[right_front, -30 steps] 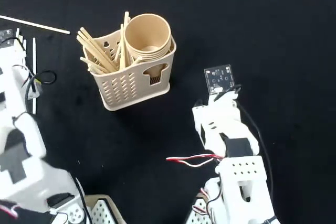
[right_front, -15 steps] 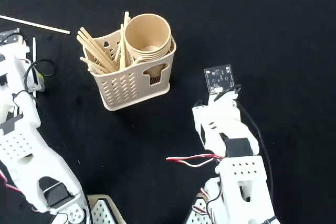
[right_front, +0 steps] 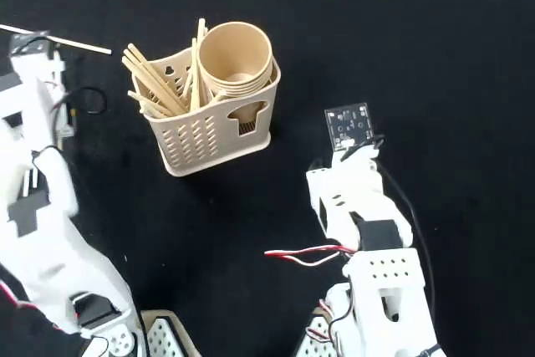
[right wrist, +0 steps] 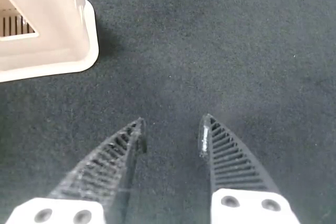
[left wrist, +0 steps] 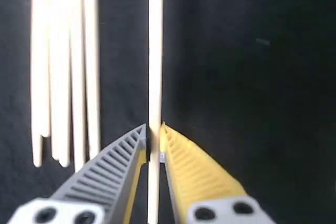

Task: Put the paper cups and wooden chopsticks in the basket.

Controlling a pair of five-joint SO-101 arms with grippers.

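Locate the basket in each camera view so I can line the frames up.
High view: basket stands upper left of centre, holding paper cups and chopsticks.
Right wrist view: a lower corner of the basket, beyond the open right gripper.
Left wrist view: faces loose chopsticks on the cloth instead; left gripper pinches a single chopstick.
Shared landmark: the black cloth.

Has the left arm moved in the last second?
Yes. Against the basket, the left arm has stretched away from its base, toward the lone chopstick.

The high view overlooks the table; wrist views (much nearer) face it, the right sharing the basket.
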